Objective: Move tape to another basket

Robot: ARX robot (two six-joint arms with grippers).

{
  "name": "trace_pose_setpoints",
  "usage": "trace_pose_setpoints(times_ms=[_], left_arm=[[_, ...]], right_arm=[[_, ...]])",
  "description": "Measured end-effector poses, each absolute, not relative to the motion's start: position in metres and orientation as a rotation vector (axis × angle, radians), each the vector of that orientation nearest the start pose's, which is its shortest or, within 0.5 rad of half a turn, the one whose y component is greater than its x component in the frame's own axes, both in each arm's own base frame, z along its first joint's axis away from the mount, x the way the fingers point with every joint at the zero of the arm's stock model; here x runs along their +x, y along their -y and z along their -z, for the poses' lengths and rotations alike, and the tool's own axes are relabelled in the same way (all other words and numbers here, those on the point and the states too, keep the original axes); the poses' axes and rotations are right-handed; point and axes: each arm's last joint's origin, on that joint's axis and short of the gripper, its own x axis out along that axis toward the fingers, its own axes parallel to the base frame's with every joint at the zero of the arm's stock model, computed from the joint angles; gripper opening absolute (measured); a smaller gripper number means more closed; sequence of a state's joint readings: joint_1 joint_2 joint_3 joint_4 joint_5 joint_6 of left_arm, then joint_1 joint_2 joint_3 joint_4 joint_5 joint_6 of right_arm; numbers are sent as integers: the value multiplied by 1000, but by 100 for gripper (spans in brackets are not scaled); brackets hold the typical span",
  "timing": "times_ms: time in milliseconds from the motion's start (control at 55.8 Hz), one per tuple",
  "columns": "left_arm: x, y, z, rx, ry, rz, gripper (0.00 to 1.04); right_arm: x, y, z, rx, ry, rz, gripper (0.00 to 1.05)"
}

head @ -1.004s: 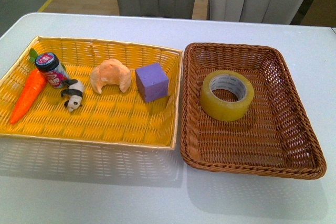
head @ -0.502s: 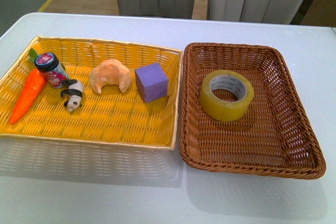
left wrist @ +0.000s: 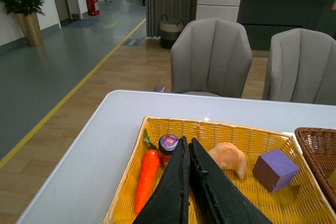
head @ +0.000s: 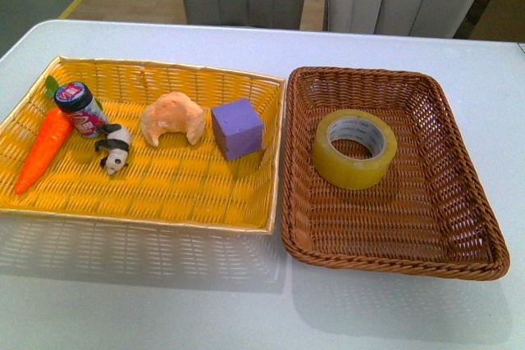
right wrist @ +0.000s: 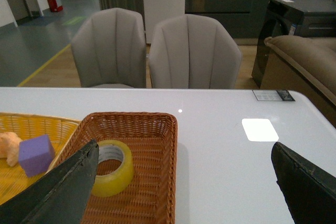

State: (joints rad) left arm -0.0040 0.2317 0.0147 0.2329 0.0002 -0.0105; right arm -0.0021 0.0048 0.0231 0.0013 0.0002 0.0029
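Front view lacks both arms; wrist views show left claw (left wrist: 187, 142) clenched, right claw (right wrist: 184, 182) released wide; yellowish translucent tape (head: 354, 149) lies flat, white-cored, in brown basket (head: 459, 202).

White table (head: 246, 309) carries two baskets side by side, nearly touching: yellow woven basket (head: 49, 206) on the left, brown wicker basket (head: 394, 261) on the right. Both sit flat.

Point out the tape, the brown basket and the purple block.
tape (head: 354, 149), front view, on its yellowish outer wall.
brown basket (head: 392, 265), front view, on its near braided rim.
purple block (head: 239, 129), front view, on its front face.
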Motion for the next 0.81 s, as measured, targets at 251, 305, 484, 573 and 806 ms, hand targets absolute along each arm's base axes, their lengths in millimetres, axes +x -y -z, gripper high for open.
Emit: trace_pose_setpoints(times_ms=[251, 305, 484, 573, 806], left_arm=[[106, 0, -169, -10, 2, 4, 2], [100, 0, -166, -10, -17, 3, 2], [98, 0, -167, -10, -2, 3, 2], [98, 0, -167, -10, -1, 3, 3], [98, 0, -167, -10, -1, 3, 44]], right_arm=[[97, 0, -171, 3, 20, 2, 96], [97, 0, -171, 3, 20, 3, 96], [97, 0, -171, 3, 19, 3, 96], [97, 0, -171, 3, 20, 3, 96], [97, 0, -171, 3, 20, 2, 96]])
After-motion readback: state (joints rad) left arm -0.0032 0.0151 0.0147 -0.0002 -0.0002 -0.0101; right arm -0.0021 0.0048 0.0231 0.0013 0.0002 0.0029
